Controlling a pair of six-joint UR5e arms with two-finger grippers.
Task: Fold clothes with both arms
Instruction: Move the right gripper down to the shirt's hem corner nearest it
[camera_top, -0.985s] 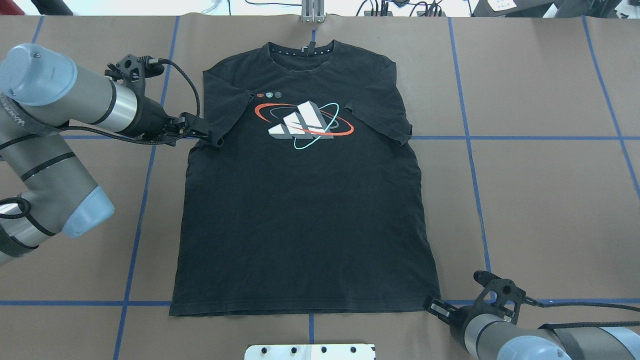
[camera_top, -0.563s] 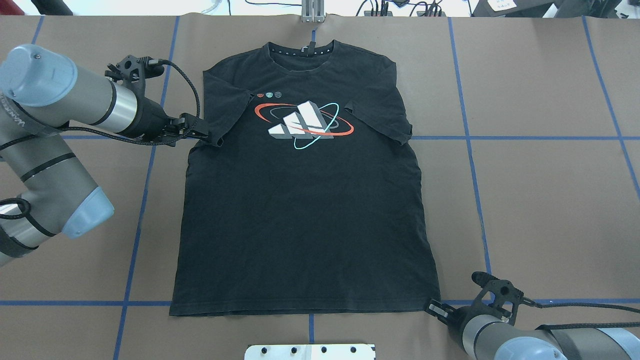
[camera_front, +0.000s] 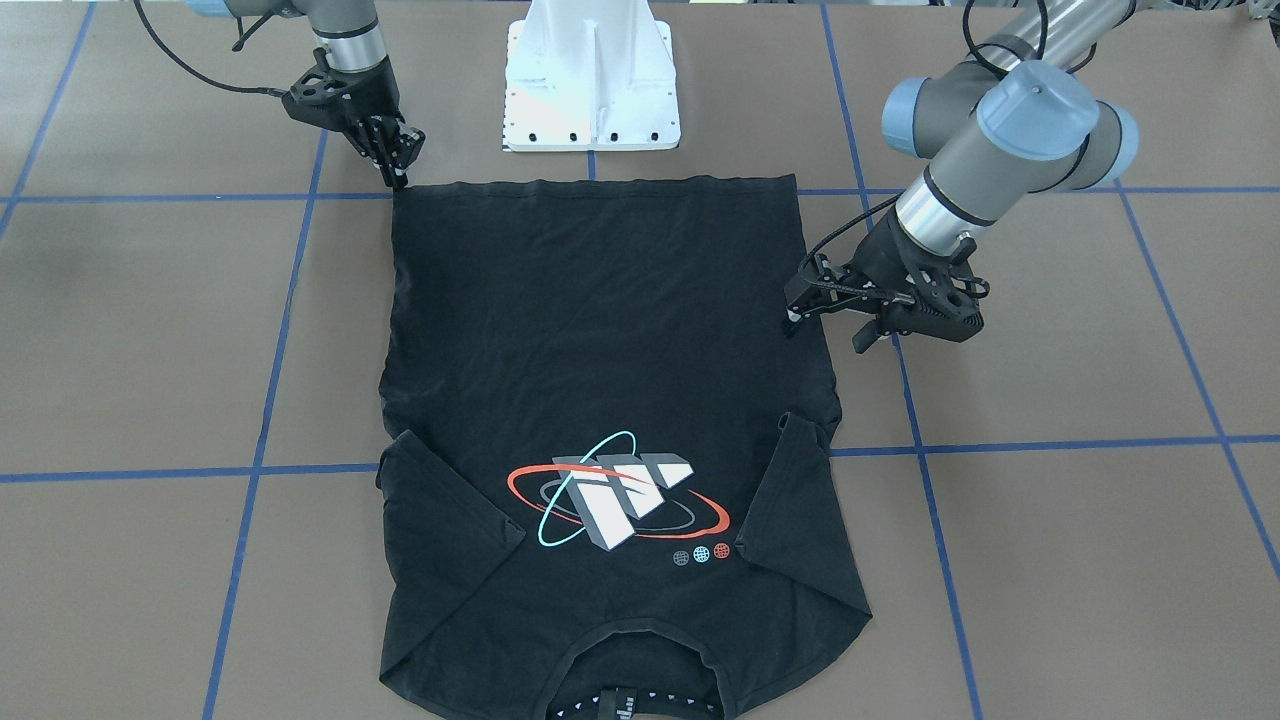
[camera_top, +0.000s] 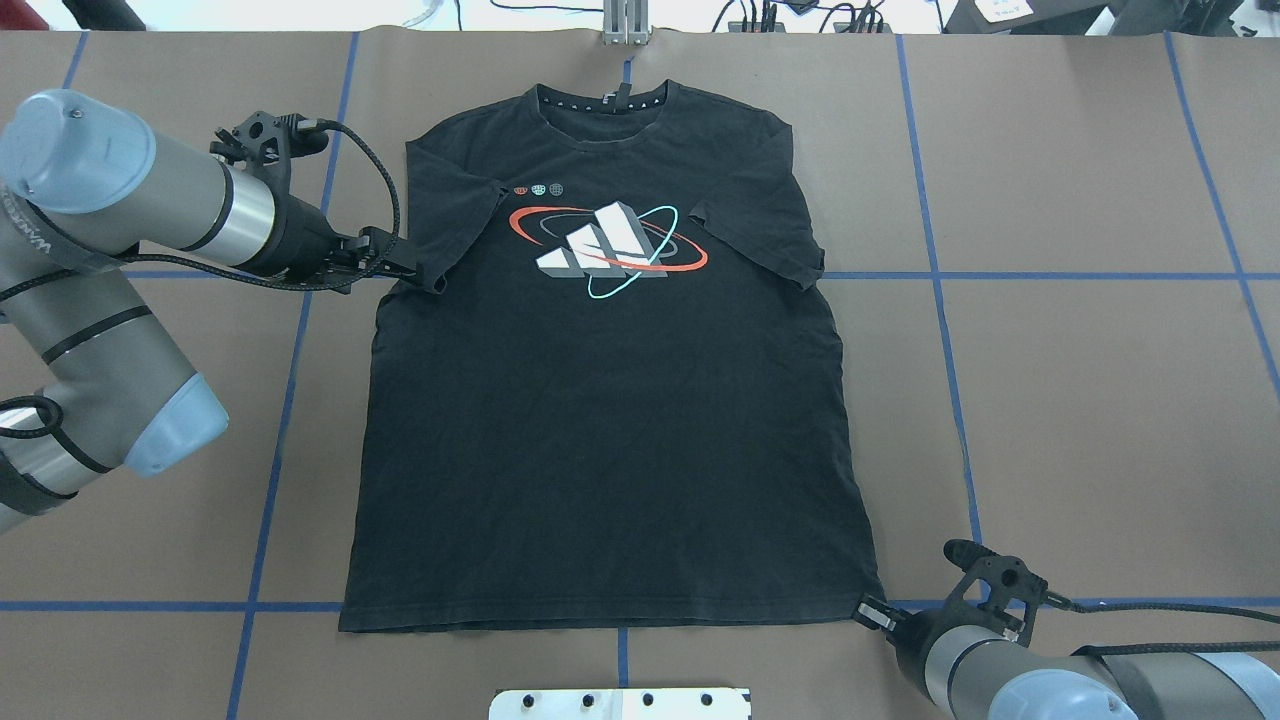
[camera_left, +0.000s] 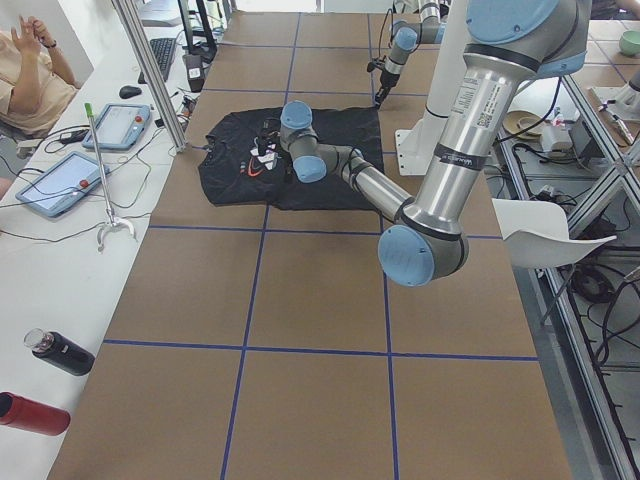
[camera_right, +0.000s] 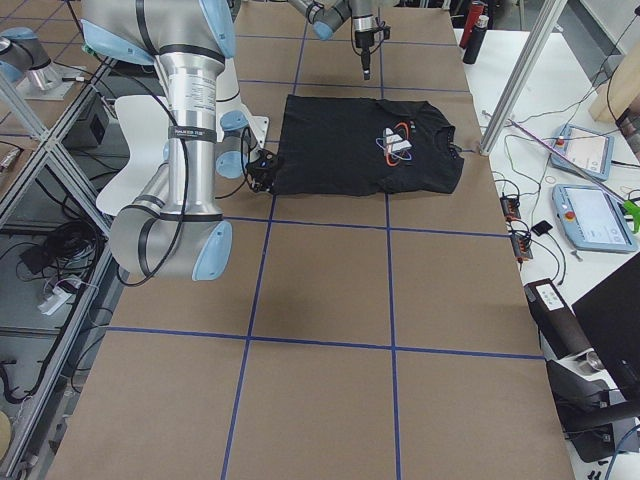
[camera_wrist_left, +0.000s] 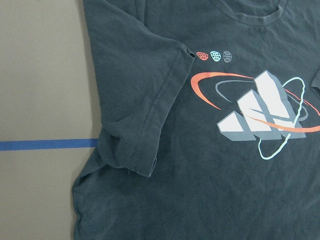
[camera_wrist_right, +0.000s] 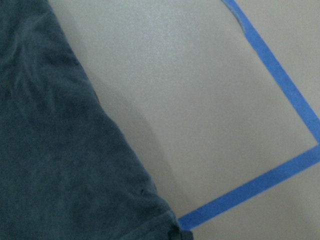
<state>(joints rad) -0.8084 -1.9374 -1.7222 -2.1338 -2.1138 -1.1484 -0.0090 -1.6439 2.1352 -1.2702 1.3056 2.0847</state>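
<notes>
Overhead view, change: over the last second the right fingers (camera_top: 873, 613) have nearly closed right at the hem corner (camera_top: 862, 598) of the shirt (camera_top: 600, 450). The left fingers (camera_top: 398, 266) have stayed above the edge of the sleeve (camera_top: 445, 225).
Meaning: I read this as the right arm taking hold while the left lines up its grasp point before the first fold. No cloth is lifted yet, so folding has not begun.
Shirt: flat and spread on the table (camera_top: 1080, 400), graphic up, collar away from the robot, both sleeves tucked in over the chest.
Left fingers' state: hovering above the sleeve hem. They are wide apart, and the left wrist camera shows only cloth.
Right fingers' state: closing on the hem corner. The right wrist camera shows the hem corner and blue tape, with the fingertips just showing at the bottom edge.
Count: one shirt; two arms, left arm (camera_top: 150, 200) and right arm (camera_top: 1010, 680); two sets of fingers.
</notes>
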